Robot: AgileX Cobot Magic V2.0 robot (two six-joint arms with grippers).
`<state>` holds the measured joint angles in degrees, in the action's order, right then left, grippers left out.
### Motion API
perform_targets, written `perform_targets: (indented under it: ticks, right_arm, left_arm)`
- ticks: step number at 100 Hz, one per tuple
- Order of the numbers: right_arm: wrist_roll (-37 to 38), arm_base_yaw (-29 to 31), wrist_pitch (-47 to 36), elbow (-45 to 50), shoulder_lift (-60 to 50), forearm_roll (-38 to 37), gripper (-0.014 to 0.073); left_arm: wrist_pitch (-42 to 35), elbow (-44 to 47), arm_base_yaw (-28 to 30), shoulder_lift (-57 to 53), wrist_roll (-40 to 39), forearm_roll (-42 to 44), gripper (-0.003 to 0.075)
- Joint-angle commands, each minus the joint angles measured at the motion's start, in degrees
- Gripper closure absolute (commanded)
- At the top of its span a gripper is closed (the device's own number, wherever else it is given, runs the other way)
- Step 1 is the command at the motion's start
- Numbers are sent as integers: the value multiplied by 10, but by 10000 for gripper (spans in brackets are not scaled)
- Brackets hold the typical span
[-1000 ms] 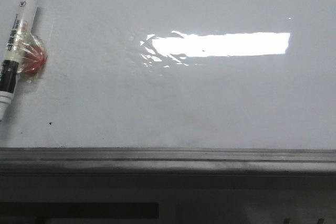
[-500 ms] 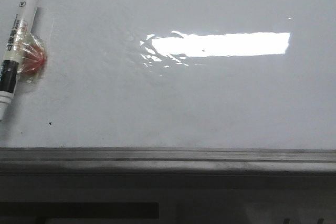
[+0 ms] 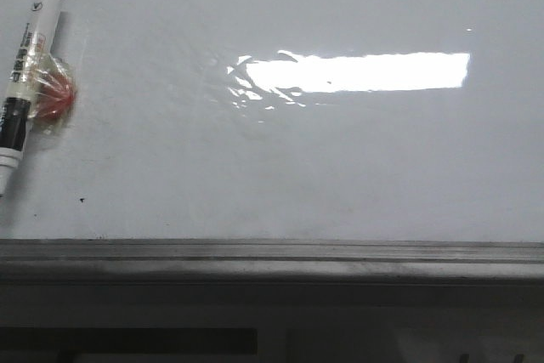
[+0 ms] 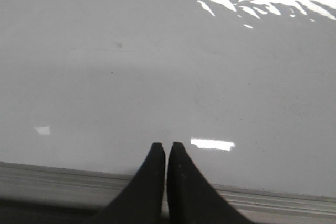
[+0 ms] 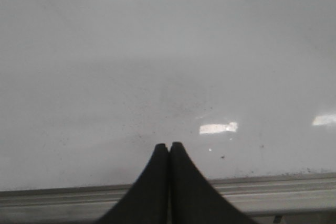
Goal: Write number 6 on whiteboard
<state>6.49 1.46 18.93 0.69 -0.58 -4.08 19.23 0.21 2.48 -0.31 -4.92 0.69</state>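
Note:
The whiteboard (image 3: 280, 167) fills the front view, glossy white-grey with a bright rectangular glare. No number 6 shows on it; only a tiny black dot (image 3: 82, 201) at the lower left. A black-and-white marker (image 3: 27, 78) lies at the far left on a red holder (image 3: 55, 98). Neither gripper shows in the front view. In the left wrist view my left gripper (image 4: 166, 145) is shut and empty, over the board's (image 4: 157, 66) lower edge. In the right wrist view my right gripper (image 5: 169, 144) is shut and empty, over the board's (image 5: 168, 66) lower edge.
A grey metal rim (image 3: 272, 257) runs along the board's lower edge; it also shows in the left wrist view (image 4: 63, 182) and the right wrist view (image 5: 273, 192). Small dark specks (image 5: 222, 157) dot the board near the right gripper.

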Motion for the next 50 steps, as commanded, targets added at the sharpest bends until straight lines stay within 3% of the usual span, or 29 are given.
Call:
perform_targets:
  ticks: [1, 21, 36, 50]
  right_arm:
    - [-4, 3, -20, 17, -11, -1, 657]
    - [-4, 3, -46, 17, -11, -3, 657]
    - [-3, 3, -140, 17, -11, -3, 657]
    - [-3, 3, -179, 17, -11, -3, 657]
  left_arm:
    - [-27, 26, 1, -18, -5, -1, 739]
    - [-40, 26, 1, -18, -5, 22, 739]
    - [-75, 26, 1, -18, -5, 20, 739]
    - [-117, 26, 1, -18, -5, 20, 739]
